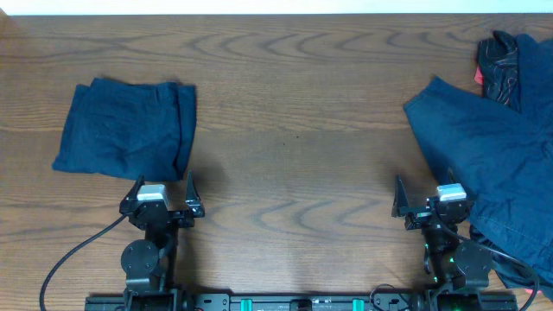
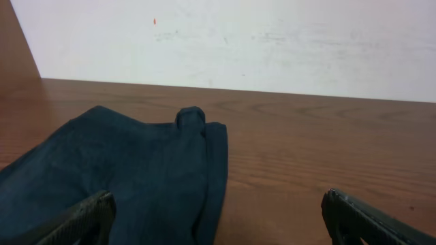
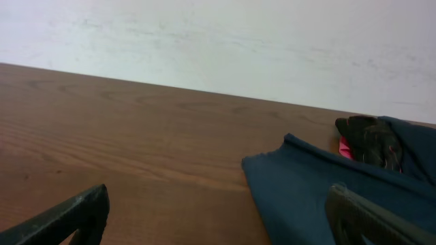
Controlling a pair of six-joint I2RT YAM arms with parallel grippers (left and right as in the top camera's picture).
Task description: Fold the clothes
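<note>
A folded dark blue garment (image 1: 125,128) lies on the table at the left; it also shows in the left wrist view (image 2: 129,170). A larger unfolded dark blue garment (image 1: 492,155) lies spread at the right, also seen in the right wrist view (image 3: 306,190). A dark garment with a pink patch (image 1: 510,65) lies at the far right; it also shows in the right wrist view (image 3: 368,139). My left gripper (image 1: 161,206) is open and empty just in front of the folded garment. My right gripper (image 1: 430,206) is open and empty at the spread garment's near left edge.
The wooden table (image 1: 294,130) runs between the two piles. A white wall (image 2: 238,41) stands behind its far edge. Cables run from both grippers toward the front edge.
</note>
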